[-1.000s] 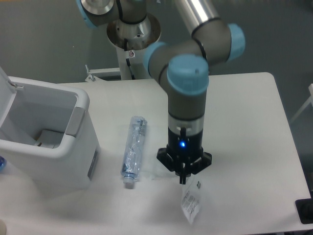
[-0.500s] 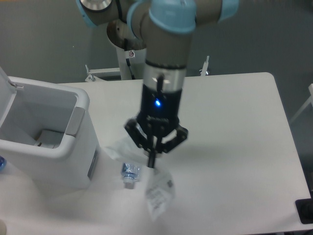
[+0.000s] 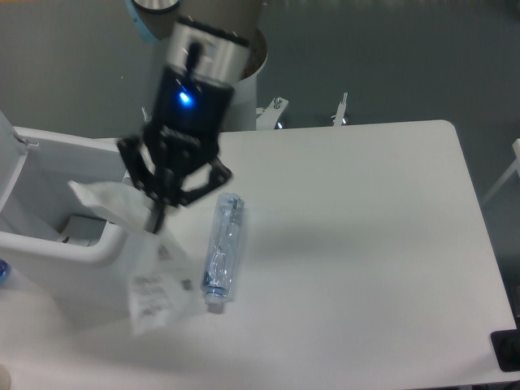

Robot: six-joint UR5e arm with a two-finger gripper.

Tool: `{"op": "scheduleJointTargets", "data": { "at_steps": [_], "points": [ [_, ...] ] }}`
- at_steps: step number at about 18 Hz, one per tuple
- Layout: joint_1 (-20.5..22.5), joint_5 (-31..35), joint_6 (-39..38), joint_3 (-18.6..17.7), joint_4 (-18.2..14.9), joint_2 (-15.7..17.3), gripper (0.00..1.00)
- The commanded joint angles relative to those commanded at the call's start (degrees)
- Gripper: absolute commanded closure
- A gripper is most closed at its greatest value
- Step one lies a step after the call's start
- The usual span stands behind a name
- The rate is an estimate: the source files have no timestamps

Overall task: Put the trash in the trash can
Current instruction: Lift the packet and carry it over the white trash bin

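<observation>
My gripper (image 3: 156, 221) is shut on the clear-white plastic bag (image 3: 150, 280), which hangs below it, its printed label low at the front. It holds the bag in the air at the right rim of the white trash can (image 3: 49, 244), whose lid stands open at the left. The crushed clear bottle (image 3: 223, 250) with bluish label and white cap lies on the table just right of the gripper, cap toward the front.
The white table (image 3: 357, 244) runs right to its edge. The arm's base stands at the back centre. A dark object (image 3: 509, 351) sits at the front right corner. Something pale lies in the bottom of the can.
My gripper has lifted the bag and carried it left, from the front middle of the table over the bottle to the can's right rim. The bottle has stayed in place.
</observation>
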Motion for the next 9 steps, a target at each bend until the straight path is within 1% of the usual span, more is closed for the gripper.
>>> {"op": "scheduleJointTargets", "data": {
  "at_steps": [2, 4, 9],
  "points": [
    [-1.5, -0.3, -0.7, -1.1, -0.2, 1.2, 1.0],
    [-2.1, -0.4, -2.4, -2.2, -0.2, 3.1, 1.0],
    [-6.1, -0.3, -6.6, -3.0, -0.2, 4.9, 1.0]
  ]
}}
